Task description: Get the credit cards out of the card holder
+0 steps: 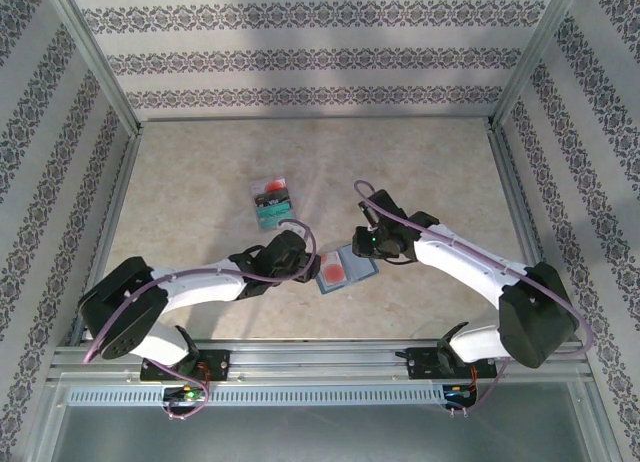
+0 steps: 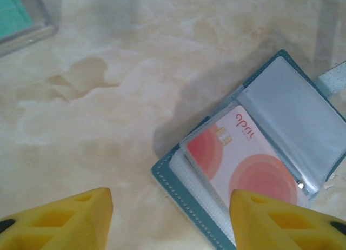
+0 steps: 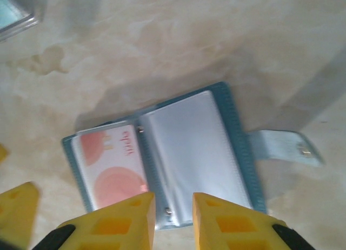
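The blue-grey card holder [image 1: 360,266] lies open and flat on the table. A white credit card [image 2: 243,158] with red circles sits in its left clear pocket; the right pocket [image 3: 189,147] looks empty. My left gripper [image 2: 173,223] hovers open over the holder's left corner, one fingertip [image 2: 281,217] above the card's end and the other over bare table. My right gripper [image 3: 173,217] stands over the holder's near edge by the spine, its jaws a narrow gap apart with nothing pinched. From above, the left gripper [image 1: 310,266] and the right gripper [image 1: 358,254] flank the holder.
Farther back lie a white card with a red circle [image 1: 270,191] and a teal card [image 1: 273,215], one behind the other. The teal card [image 2: 16,14] seems to sit in a clear case. The holder's strap tab [image 3: 284,147] sticks out to the right. Patterned walls enclose the table.
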`<action>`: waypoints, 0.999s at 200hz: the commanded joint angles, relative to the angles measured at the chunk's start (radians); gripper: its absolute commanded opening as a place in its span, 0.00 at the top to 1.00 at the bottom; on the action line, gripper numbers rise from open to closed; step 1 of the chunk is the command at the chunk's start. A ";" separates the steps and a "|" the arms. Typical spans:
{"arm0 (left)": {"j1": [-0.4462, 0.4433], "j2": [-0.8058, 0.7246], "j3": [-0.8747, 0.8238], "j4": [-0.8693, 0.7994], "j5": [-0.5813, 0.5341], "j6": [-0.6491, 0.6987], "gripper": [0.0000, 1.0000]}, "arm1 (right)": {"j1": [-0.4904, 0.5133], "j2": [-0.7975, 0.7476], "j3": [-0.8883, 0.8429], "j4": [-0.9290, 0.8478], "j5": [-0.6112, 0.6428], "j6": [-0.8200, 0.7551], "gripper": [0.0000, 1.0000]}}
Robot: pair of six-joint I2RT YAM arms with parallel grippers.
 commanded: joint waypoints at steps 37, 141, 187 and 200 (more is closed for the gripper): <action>-0.012 0.120 0.084 0.023 0.078 0.012 0.59 | -0.023 0.111 -0.048 0.141 -0.216 0.024 0.80; 0.023 0.231 0.127 0.016 0.083 0.059 0.73 | -0.086 0.130 -0.192 0.359 -0.354 0.096 0.73; 0.026 0.247 0.139 0.028 0.077 0.076 0.74 | -0.096 0.141 -0.220 0.404 -0.369 0.113 0.73; 0.026 0.248 0.139 0.029 0.074 0.079 0.74 | -0.098 0.146 -0.226 0.417 -0.373 0.117 0.73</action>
